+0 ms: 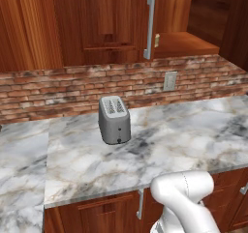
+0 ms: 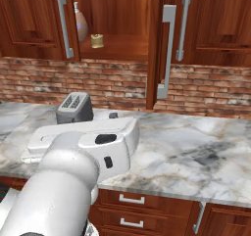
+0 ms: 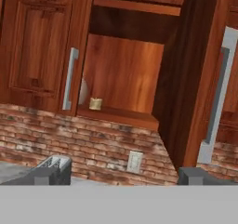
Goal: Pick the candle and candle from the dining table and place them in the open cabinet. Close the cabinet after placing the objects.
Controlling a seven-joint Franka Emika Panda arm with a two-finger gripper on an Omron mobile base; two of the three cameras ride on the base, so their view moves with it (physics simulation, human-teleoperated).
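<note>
Cabinet [image 3: 125, 74] open, tan candle [image 3: 95, 103] on its shelf above the left finger [image 3: 46, 175], roundish item beside it. Gripper [image 3: 123, 176] fingers apart, empty. Toaster [image 3: 56, 162] by left finger; open door [image 3: 195, 79] above right finger.

A red and brown brick wall [image 1: 72, 89] behind a long counter. White and grey marble counter top [image 1: 169, 140], shiny and swirly. Small grey toaster [image 1: 114, 119] on it, close to the bricks, two slots on top. Pale wall outlet [image 1: 170, 80] in the bricks, a bit right of the toaster. Reddish-brown wooden drawers [image 2: 142, 208] under the marble, with short silver handles [image 2: 131, 199]. Soft even light all over, faint shadows on the marble.
</note>
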